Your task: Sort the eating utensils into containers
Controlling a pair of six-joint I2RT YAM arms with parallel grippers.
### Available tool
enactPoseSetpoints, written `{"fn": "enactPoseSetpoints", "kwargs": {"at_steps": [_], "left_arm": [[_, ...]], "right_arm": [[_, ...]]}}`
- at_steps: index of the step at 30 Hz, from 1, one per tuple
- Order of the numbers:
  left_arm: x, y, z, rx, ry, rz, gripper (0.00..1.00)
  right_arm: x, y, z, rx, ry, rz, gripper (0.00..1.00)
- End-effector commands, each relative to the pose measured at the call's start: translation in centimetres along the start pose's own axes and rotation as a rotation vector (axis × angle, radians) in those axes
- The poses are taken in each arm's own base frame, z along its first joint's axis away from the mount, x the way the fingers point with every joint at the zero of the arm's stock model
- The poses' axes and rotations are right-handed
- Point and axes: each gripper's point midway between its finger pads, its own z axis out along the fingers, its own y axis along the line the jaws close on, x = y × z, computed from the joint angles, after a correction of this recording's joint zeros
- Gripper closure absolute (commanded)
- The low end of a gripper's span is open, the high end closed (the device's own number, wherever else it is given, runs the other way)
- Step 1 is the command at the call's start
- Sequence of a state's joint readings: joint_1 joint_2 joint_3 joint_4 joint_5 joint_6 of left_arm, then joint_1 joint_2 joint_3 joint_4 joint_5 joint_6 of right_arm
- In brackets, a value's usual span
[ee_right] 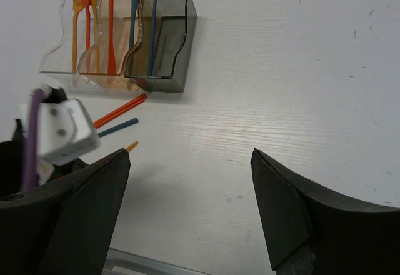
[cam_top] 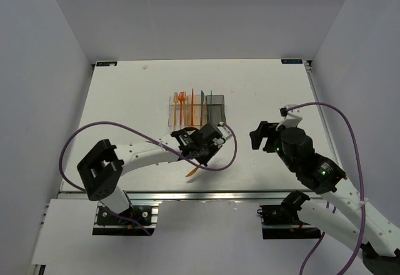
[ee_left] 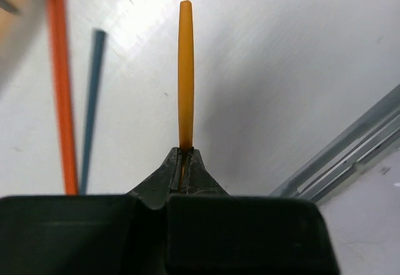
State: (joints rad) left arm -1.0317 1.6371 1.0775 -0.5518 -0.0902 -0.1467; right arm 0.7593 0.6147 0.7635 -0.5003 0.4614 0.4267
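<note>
My left gripper [ee_left: 185, 154] is shut on the end of a thin orange utensil [ee_left: 185, 69], which sticks straight out over the white table. In the top view this utensil [cam_top: 192, 171] points toward the near edge from the left gripper [cam_top: 200, 160]. Just beside it, an orange utensil [ee_left: 62, 100] and a dark blue utensil [ee_left: 91, 106] lie loose on the table. The containers stand in a row: clear [ee_right: 59, 59], tan [ee_right: 103, 75] and dark grey [ee_right: 167, 44], holding orange forks and other upright utensils. My right gripper [ee_right: 190, 156] is open and holds nothing, right of the containers.
The table's metal front rail [ee_left: 350, 156] runs close to the held utensil's right. The left arm's purple cable [cam_top: 125, 128] loops over the table's left side. The right arm [cam_top: 300, 153] stands over the table's right part.
</note>
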Motion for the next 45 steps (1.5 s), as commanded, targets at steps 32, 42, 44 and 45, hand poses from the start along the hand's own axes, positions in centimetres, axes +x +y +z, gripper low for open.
{"fn": "enactPoseSetpoints", "kwargs": {"at_steps": [32,42,44,45], "left_arm": [[-19.2,23.5,-0.4,-0.417,-0.630,-0.633,1.00],[-15.9,22.4,3.7,-0.385,-0.541,-0.649,1.00],[-15.6,22.4,4.2,-0.384,-0.529,-0.649,1.00],[-15.5,22.4,4.3,-0.384,-0.522,-0.648,1.00]], "right_arm": [[-2.0,-1.3,1.6,0.144,-0.001,-0.039,0.11],[-1.5,-1.3,2.0,0.145,0.010,-0.042,0.11],[-1.6,-1.3,1.9,0.144,0.007,-0.040,0.11],[-1.4,-1.3,1.9,0.142,0.010,-0.041,0.11]]}}
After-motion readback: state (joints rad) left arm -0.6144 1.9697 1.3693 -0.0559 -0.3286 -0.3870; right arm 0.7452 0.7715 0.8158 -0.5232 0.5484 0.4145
